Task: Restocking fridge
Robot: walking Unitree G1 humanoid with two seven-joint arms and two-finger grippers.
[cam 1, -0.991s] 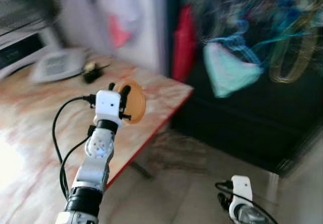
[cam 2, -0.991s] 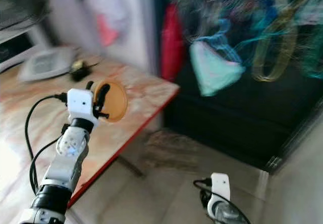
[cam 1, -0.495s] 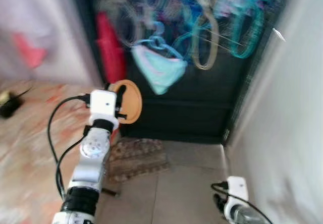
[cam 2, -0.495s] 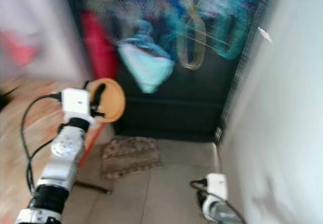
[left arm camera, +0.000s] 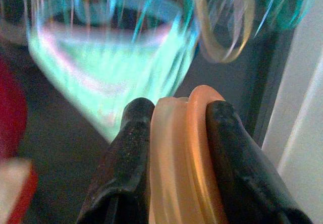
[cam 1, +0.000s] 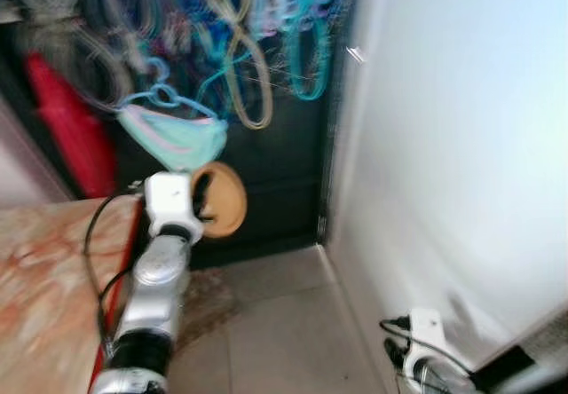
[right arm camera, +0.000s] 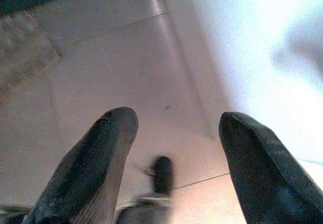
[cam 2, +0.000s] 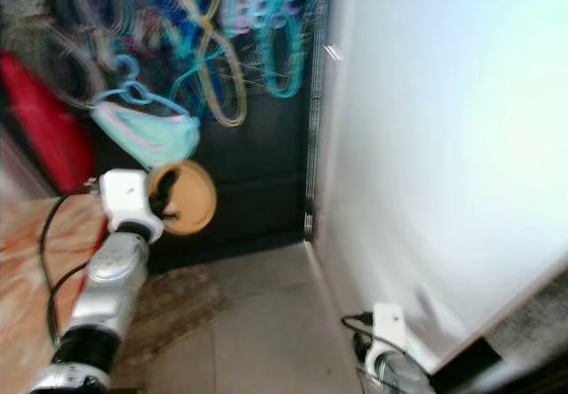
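— Orange, round and flat: what is that thing in the left gripper?

— A disc-shaped orange lid, or something like it; the blur keeps me from saying more. It stands on edge, clamped between the two black fingers, one pressed to each face. The jaws are closed tight on it, and in the left wrist view its rim pokes up just past the fingertips.

— Where is it in the room?

— Held up at the end of the raised left arm, out in front of the robot, over the floor and just beside the edge of the marble-patterned bench on the left. Behind it is a dark opening hung with a tangle of coloured hangers and a pale green cloth item, which hangs just above the lid. A red cloth hangs further left.

— And the right gripper?

— Low at the robot's right side, near the white wall. Its jaws are spread wide apart with nothing between them; the right wrist view looks down past both fingers at tiled floor and the corner of a brown mat.

— Is the fridge in sight?

— I cannot tell; everything is smeared by motion
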